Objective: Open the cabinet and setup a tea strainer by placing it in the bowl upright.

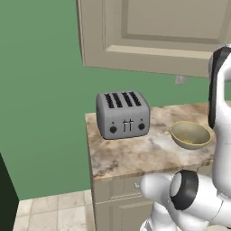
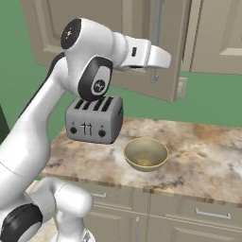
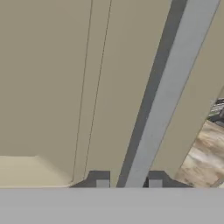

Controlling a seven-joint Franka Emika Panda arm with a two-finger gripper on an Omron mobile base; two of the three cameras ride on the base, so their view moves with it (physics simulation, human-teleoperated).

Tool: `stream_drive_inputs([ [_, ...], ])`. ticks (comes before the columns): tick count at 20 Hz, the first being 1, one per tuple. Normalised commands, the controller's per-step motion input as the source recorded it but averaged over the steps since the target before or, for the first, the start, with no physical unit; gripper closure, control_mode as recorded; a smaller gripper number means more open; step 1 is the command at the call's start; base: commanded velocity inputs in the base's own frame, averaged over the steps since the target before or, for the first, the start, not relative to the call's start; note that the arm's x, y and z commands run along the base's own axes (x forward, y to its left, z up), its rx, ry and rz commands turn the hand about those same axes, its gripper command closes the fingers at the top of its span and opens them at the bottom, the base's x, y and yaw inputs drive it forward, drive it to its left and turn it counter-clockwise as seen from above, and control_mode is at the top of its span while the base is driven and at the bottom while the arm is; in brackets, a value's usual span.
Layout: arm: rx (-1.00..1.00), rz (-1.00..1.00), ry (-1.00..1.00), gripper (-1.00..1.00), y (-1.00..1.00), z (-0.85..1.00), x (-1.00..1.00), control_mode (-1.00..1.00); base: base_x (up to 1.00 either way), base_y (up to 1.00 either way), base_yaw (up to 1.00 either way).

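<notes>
Marble counter (image 2: 198,142), green wall; bowl (image 2: 145,153) (right of toaster (image 2: 93,119)) below gripper (image 3: 128,183), clamped on cabinet handle (image 3: 170,92).

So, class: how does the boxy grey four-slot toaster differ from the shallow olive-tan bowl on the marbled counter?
The boxy grey toaster is much larger and taller than the shallow olive-tan bowl. The toaster is box-shaped with slots and knobs; the bowl is round, open and empty. Both stand upright on the marbled counter.
</notes>
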Motion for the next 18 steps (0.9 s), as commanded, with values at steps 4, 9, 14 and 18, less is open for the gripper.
stream_drive_inputs([
  [4, -0.02, -0.35, 0.0, 1.0, 0.17, 0.0, -0.11, -1.0, 0.0, 0.0, 0.0],
  [9, 0.0, -0.31, -0.03, 1.0, 0.25, 0.01, -0.53, -1.0, 0.0, 0.0, 0.0],
  [14, 0.05, -0.16, -0.1, 1.0, 0.19, 0.07, -0.83, -1.0, 0.0, 0.0, 0.0],
  [18, 0.08, -0.04, -0.12, 1.0, 0.3, 0.01, -0.77, -1.0, 0.0, 0.0, 0.0],
])
